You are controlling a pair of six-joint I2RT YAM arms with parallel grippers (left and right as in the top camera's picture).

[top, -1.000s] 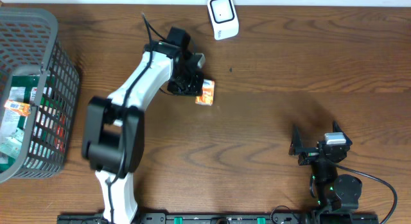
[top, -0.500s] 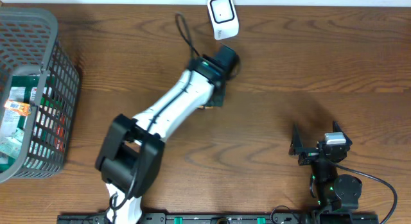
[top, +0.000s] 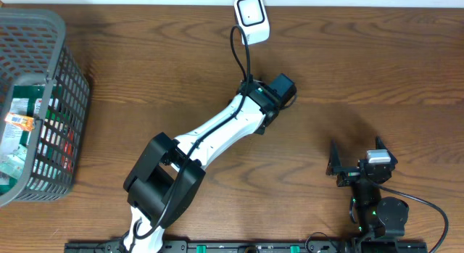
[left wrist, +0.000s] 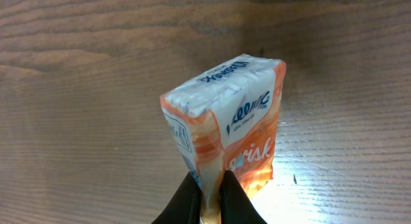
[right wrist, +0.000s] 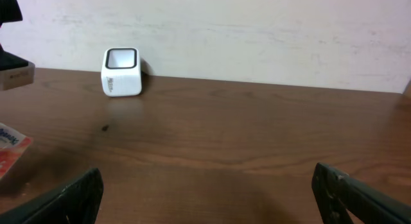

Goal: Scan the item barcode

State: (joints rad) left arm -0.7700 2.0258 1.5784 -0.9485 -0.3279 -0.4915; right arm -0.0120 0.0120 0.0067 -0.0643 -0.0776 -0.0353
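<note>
Now one tissue pack [left wrist: 225,128] sits pinched by its bottom edge in my left gripper [left wrist: 209,185], above the table near the one scanner [top: 251,19]; a second ago I held it further left. My right gripper [right wrist: 205,195] rests spread wide.

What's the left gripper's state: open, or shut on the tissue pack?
Shut on the tissue pack. The left wrist view shows the left gripper pinching the pack's lower edge between its dark fingers, with no gap visible.

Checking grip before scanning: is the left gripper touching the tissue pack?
Touching. The left wrist view shows the left gripper pinched shut on the tissue pack.
</note>
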